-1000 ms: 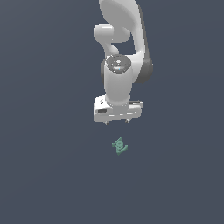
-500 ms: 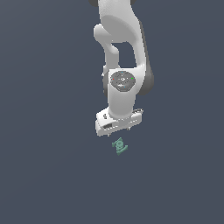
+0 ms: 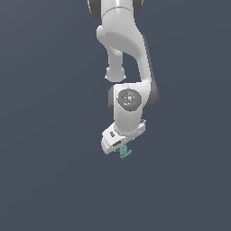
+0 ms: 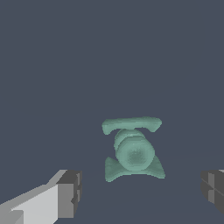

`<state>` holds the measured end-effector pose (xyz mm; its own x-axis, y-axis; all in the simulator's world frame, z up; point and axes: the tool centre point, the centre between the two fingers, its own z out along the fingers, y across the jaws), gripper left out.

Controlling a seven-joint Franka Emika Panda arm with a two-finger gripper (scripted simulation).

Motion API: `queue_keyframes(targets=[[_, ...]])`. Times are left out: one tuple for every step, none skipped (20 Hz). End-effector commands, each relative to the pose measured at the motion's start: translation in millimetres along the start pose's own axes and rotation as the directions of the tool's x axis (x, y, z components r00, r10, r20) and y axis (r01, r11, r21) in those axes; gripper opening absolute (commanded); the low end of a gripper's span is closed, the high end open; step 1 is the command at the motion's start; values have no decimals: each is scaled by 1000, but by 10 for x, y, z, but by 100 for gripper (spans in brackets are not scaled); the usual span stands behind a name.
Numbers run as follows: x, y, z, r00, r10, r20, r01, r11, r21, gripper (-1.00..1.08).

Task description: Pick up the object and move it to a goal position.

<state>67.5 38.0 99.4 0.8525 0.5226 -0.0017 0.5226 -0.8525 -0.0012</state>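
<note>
Wrist view puts the two grey fingertip pads (image 4: 70,192) nearest the lens, standing wide apart, so the pincer (image 4: 140,197) is spread and holds nothing. Between the pads, a little farther out, lies the object (image 4: 132,148), a teal knobbly piece with a rounded barrel in the middle, a curved bar on one side and a flared foot on the other, resting on the plain dark counter (image 4: 109,52).

Seen from the exterior view, the pincer (image 3: 121,145) hangs just above the object (image 3: 124,153), with the white arm (image 3: 128,54) rising behind it; the fingers themselves are hidden there by the hand's body.

The risks lie in the shape and the size. The object sits nearer one pad than the other, so an uneven closing could push it sideways before both pads bear on it. If the pads meet the curved bar or the flared foot rather than the barrel, the piece could twist or squirt out. The fingertips may strike the counter during any further descent. A goal marker is not visible in either view.
</note>
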Motion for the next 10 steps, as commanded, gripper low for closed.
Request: queue_keyframes(targets=[[39, 12, 49, 999, -33, -1, 33, 999, -1, 100], [49, 15, 63, 999, -41, -1, 41, 999, -1, 100], [57, 18, 75, 999, -48, -1, 48, 999, -1, 100], [64, 20, 84, 999, -54, -1, 54, 999, -1, 100], [68, 21, 91, 998, -58, -2, 58, 998, -1, 100], [71, 22, 95, 998, -60, -2, 60, 998, -1, 100], [71, 23, 96, 998, -61, -2, 61, 998, -1, 100], [64, 19, 92, 998, -56, -1, 56, 998, -1, 100], [64, 20, 96, 998, -56, -1, 56, 998, -1, 100], [64, 20, 108, 998, -56, -1, 56, 998, -1, 100]])
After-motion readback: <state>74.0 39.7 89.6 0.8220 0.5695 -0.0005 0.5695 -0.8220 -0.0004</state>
